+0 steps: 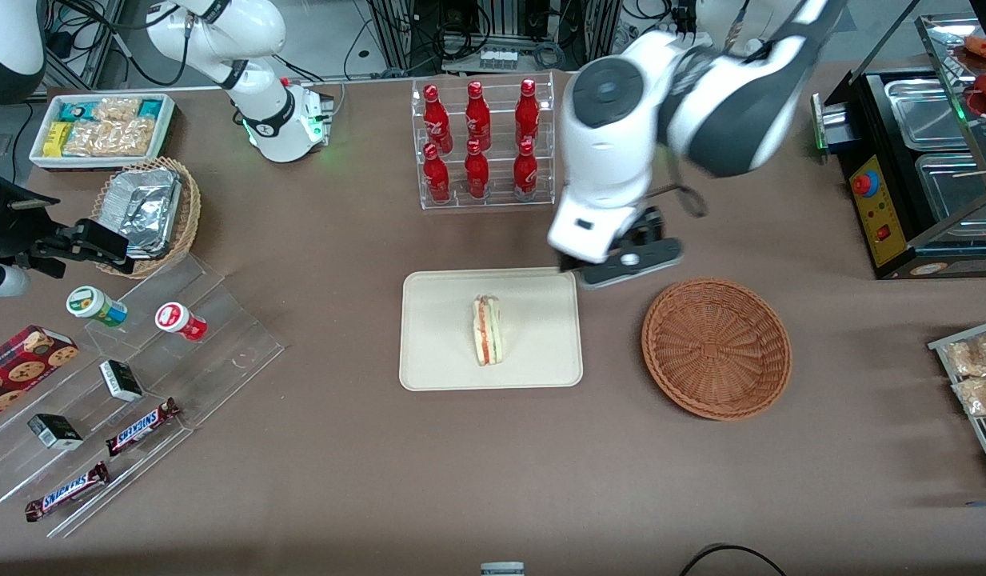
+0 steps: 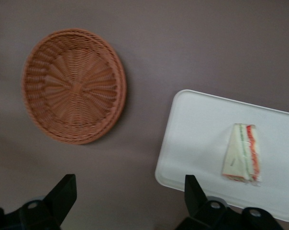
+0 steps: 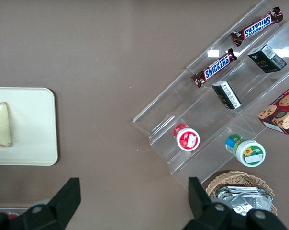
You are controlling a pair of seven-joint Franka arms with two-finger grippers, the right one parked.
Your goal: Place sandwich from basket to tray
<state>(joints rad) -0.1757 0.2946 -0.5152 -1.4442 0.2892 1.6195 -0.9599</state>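
The sandwich, a white bread wedge with orange-red and green layers, lies on the cream-white tray near its middle. It also shows in the left wrist view on the tray, and in the right wrist view. The reddish-brown wicker basket stands empty beside the tray, toward the working arm's end; it shows in the left wrist view. My left gripper is open and empty, raised above the table between the tray and the basket, farther from the front camera than both. Its hand shows in the front view.
A clear rack of red bottles stands farther from the camera than the tray. Toward the parked arm's end are a tan basket with foil, a white box of snacks and a clear stepped shelf with candy bars. A black appliance stands at the working arm's end.
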